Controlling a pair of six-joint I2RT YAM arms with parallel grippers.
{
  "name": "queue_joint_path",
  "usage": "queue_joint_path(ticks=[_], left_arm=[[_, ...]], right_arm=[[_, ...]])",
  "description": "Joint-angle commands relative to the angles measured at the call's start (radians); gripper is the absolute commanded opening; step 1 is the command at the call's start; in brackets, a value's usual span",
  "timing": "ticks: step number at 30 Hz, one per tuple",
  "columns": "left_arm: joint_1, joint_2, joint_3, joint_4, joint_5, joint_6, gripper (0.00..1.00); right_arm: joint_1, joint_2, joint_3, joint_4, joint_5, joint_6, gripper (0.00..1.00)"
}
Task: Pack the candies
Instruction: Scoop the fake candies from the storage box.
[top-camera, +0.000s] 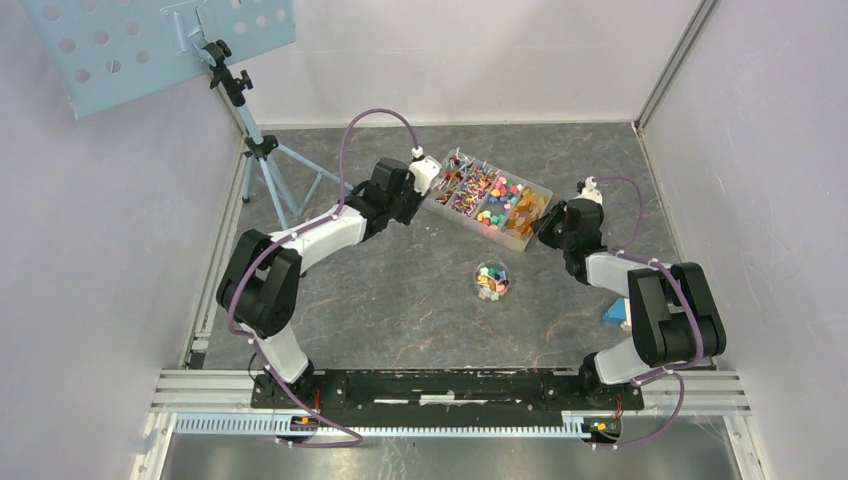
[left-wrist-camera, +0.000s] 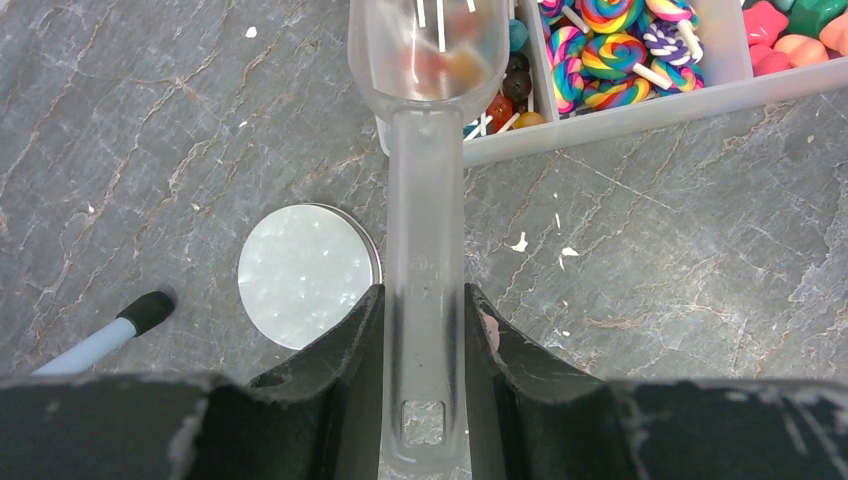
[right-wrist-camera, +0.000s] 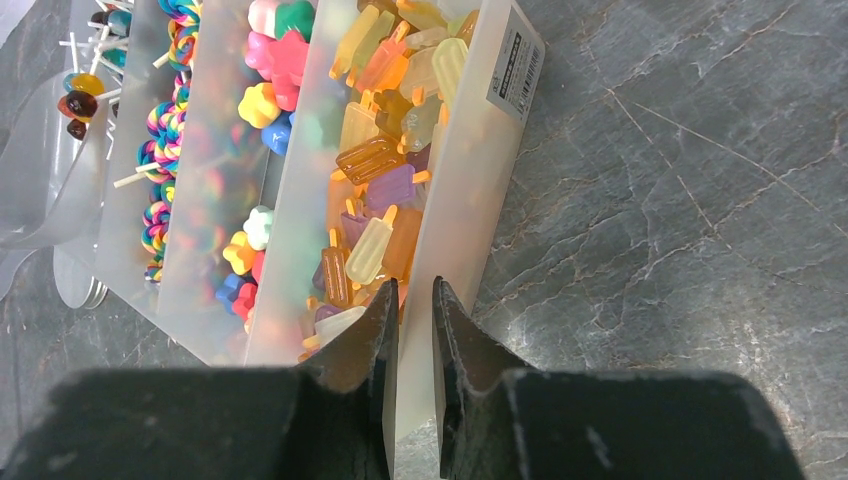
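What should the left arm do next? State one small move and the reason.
Probably lift the scoop level, clear of the tray, ready to carry to the jar. The left gripper is shut on its handle, its bowl sits at the tray's end compartment and seems to hold a few candies, and the right gripper pinches the tray's wall, steadying it.

- Your left fingers (left-wrist-camera: 340, 360) are scuffed black, and the scoop (left-wrist-camera: 425, 250) between them is frosted clear.
- Just left of them you see a silvery-white lid disc (left-wrist-camera: 300, 275).
- Between your right fingers (right-wrist-camera: 365, 350), the tray (right-wrist-camera: 470, 150) wall is milky clear.
- Beyond them, the candies (right-wrist-camera: 370, 250) are amber, yellow, pink, green and blue, and the lollipops (right-wrist-camera: 160, 215) are rainbow-swirled.
- The table (right-wrist-camera: 650, 200) is dark grey with pale veins.
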Motion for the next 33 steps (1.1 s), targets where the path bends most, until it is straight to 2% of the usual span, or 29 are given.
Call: queue_joint_path(ticks=[1, 14, 18, 21, 33], left_arm=[[0.018, -0.061, 0.017, 0.045, -0.003, -0.039, 0.02], [0.016, -0.155, -0.029, 0.027, 0.01, -0.046, 0.02], [0.018, -0.221, -0.091, 0.066, 0.061, -0.031, 0.02], [0.018, -0.266, -0.126, 0.117, 0.076, -0.035, 0.02], [0.018, -0.4, -0.199, 0.2, 0.105, -0.045, 0.02]], right_arm=[[-0.013, -0.002, -0.018, 0.016, 0.013, 0.002, 0.07], [-0.011, -0.017, -0.018, 0.029, -0.014, 0.003, 0.09], [-0.012, -0.036, -0.016, 0.018, -0.014, -0.001, 0.13], [-0.012, -0.043, -0.015, 0.013, -0.019, -0.002, 0.2], [-0.012, -0.106, 0.017, -0.036, -0.064, -0.03, 0.59]])
